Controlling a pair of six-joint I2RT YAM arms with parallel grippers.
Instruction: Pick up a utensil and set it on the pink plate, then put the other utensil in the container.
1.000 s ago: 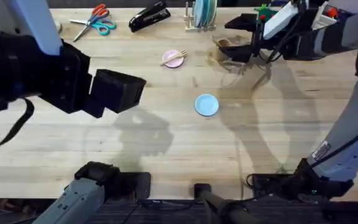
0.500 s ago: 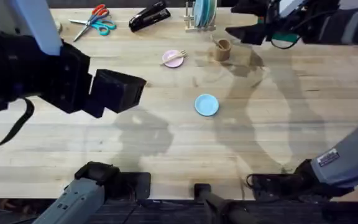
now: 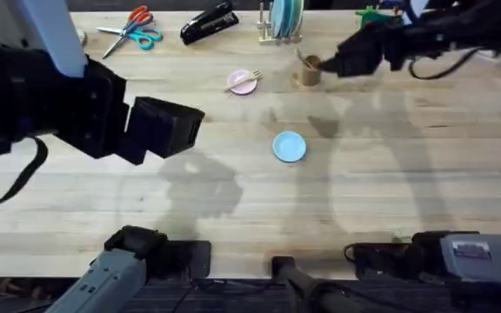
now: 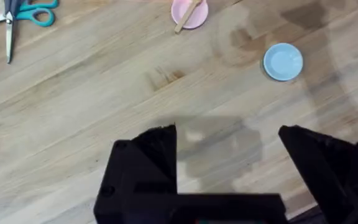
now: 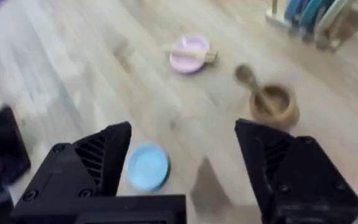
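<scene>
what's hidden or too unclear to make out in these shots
- Spoon in the container: in the right wrist view motion blur hides how deep it sits.
- Fork on the pink plate: the left wrist view's edge cuts off its tines.
- Scissors: cut off by the same edge.
- Right gripper: overhead, dark and small, so its jaws can't be read there.

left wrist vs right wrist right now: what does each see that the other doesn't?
Left wrist alone: the scissors.

Right wrist alone: the container with the spoon standing in it, and the plate rack.

Both: the pink plate with the fork lying across it, the blue plate, and each arm's own open end effector, left and right.
</scene>
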